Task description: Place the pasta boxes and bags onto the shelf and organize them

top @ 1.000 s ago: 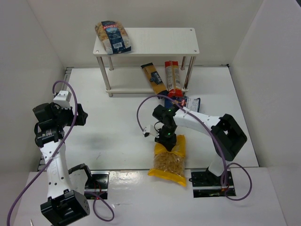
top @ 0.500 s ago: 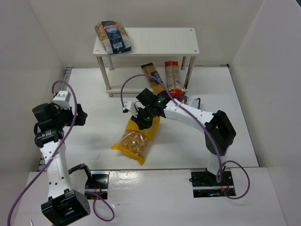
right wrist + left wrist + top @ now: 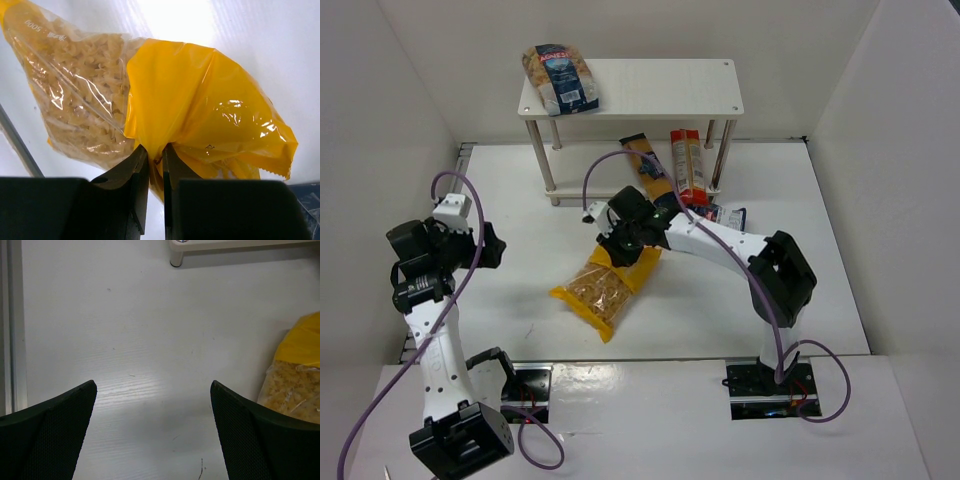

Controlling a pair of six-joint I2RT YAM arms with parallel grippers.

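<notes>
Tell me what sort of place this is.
Most likely a robot test cell in a lab, not a kitchen. Plain white walls box in a white table, two robot arms are bolted at its near edge, and the only furniture is a small white shelf with a few pasta packs.

Plain white walls [image 3: 800,60] enclose a white tabletop [image 3: 550,250] on three sides under even, bright light.

My right arm [image 3: 720,240] stretches from the near edge of the table [image 3: 840,300] toward its middle, right gripper [image 3: 155,152] pinched tight on a fold of the yellow bag [image 3: 200,100]. My left arm [image 3: 435,340] stands folded by the left edge, left gripper [image 3: 152,385] spread wide.
</notes>
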